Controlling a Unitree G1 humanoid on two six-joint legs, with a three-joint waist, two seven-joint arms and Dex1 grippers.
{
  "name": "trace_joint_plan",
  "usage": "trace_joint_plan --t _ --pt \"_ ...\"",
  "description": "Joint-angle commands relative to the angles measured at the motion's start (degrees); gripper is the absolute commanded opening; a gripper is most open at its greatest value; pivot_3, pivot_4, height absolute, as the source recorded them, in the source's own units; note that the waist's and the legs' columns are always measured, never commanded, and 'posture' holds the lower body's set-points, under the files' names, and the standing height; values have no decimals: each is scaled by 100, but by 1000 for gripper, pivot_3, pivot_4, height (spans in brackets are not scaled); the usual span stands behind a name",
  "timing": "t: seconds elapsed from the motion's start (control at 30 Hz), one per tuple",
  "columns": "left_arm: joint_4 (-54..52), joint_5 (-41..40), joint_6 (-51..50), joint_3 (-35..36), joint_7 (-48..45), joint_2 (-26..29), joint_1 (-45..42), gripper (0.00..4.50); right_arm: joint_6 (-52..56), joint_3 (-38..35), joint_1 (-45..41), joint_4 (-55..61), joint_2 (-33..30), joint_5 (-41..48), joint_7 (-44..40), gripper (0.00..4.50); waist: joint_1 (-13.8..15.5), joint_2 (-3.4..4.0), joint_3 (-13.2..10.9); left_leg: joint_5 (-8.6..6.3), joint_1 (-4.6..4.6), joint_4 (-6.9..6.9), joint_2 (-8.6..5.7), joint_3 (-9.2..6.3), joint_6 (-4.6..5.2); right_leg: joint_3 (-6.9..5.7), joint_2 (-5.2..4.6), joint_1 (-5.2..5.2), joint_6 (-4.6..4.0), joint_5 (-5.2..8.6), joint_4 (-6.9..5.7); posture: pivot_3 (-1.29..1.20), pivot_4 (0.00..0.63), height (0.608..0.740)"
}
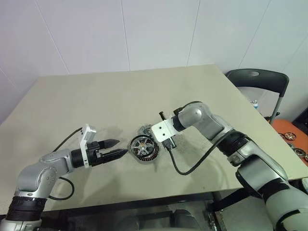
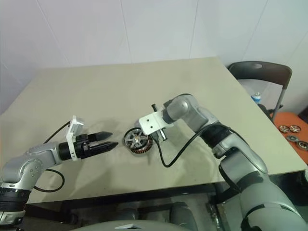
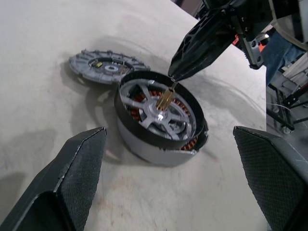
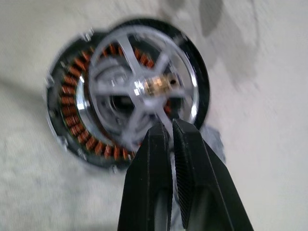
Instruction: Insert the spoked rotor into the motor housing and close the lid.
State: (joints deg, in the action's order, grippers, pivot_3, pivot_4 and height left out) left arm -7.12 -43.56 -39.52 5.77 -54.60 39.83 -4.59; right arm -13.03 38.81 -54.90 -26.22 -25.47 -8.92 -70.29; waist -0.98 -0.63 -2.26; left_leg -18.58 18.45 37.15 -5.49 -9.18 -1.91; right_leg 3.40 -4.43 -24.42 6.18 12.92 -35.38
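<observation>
The motor housing [image 1: 150, 155] lies on the table [image 1: 120, 96] between my two grippers, its copper windings [image 4: 72, 110] showing. The spoked rotor [image 3: 159, 113] sits in it askew, one side of its dark ring raised above the rim, and a brass shaft [image 3: 165, 98] stands up from its hub. My right gripper [image 4: 167, 124] is shut and comes down from the right, its tips a little clear of that shaft. My left gripper [image 1: 120, 147] is open, level and just left of the housing, touching nothing. The lid [image 3: 106, 65] lies flat right behind the housing.
A dark chair [image 1: 257, 79] stands past the table's right edge. Several small round parts lie on an orange surface [image 1: 291, 137] beyond it. The right arm's black cable [image 1: 192, 166] loops over the table near the front edge.
</observation>
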Motion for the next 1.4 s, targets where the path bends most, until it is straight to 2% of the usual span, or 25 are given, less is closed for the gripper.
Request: trace_joint_plan --t 0.03,0.23,0.53,0.83,1.4 --pt "-262 21 93 194 30 -19 57 4486 -4 -291 -176 64 16 57 -197 291 14 0 0 0 1 0 0 0 0 0 0 0 -1 0 0 0 0 740" --pt "-392 78 102 248 114 -43 257 4486 117 -532 301 1082 -434 189 -505 291 33 1 -1 -4 3 0 -2 -3 7 -3 -2 0 -1 0 1 0 0 740" --pt "-327 197 71 112 141 -148 11 4486 459 -697 501 1145 -278 57 -213 291 17 1 -1 -1 -5 4 2 4 1 -3 0 1 -9 -5 -11 0 0 740" --pt "-271 258 52 130 156 -168 -77 4486 479 -639 678 1554 -620 -12 -648 291 36 0 0 -2 -1 3 2 2 2 -6 -2 2 -9 -5 -2 0 0 740" --pt "-402 291 64 197 335 -344 41 4486 -890 -347 162 436 -218 -554 -722 291 24 0 0 -1 -2 3 4 2 0 -7 0 2 -10 -6 -4 0 0 740"
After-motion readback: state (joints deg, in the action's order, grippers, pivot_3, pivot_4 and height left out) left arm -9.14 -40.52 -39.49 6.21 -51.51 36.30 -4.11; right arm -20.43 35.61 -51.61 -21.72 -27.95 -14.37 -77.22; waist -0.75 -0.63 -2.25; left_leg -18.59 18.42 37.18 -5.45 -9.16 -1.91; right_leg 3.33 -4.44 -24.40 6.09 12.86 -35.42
